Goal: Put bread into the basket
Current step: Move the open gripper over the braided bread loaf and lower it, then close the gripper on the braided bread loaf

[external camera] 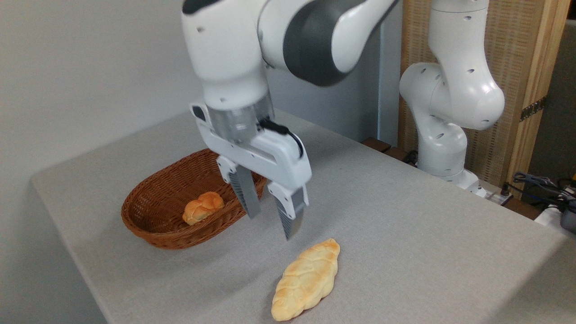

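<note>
woven wicker basket (148,215), matt grey table (405,225)

We see pale golden braided bread (307,280), reddish-brown woven basket (153,234), orange bun (203,207), grey table (405,234), white-grey arm (288,40).

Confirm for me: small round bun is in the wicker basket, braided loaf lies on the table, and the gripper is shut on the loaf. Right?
Not quite. The fixed camera shows the gripper open and empty, hanging above the table between the wicker basket and the braided loaf, touching neither. The rest holds: the small round bun is in the basket and the loaf lies on the table.
</note>
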